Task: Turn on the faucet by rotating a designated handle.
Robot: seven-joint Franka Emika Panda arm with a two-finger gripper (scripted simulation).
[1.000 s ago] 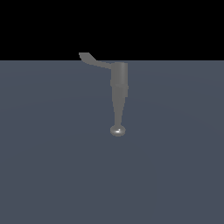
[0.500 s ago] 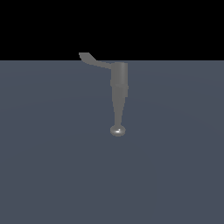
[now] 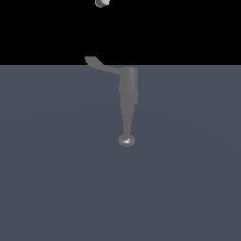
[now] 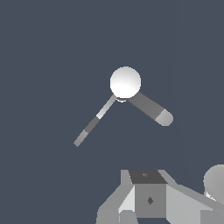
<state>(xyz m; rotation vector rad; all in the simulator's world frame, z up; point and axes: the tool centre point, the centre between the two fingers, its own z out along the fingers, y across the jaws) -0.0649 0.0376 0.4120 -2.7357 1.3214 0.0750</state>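
The faucet is a dull grey cylinder tapering to a spout with a shiny rounded tip. Its thin curved handle juts towards the exterior view's left from the top of the body. A small pale piece of my gripper shows at the top edge, well above the handle and apart from it. In the wrist view the faucet shows as a white round part with two arms. The thinner arm towards the lower left looks like the handle. My gripper's body fills the lower edge; its fingertips are hidden.
The faucet stands on a flat blue-grey surface that stretches to a black background. A pale rounded robot part shows at the wrist view's edge beside the gripper's body.
A small pale piece of my gripper has come into the exterior view at the top edge. The faucet and its handle have not moved.
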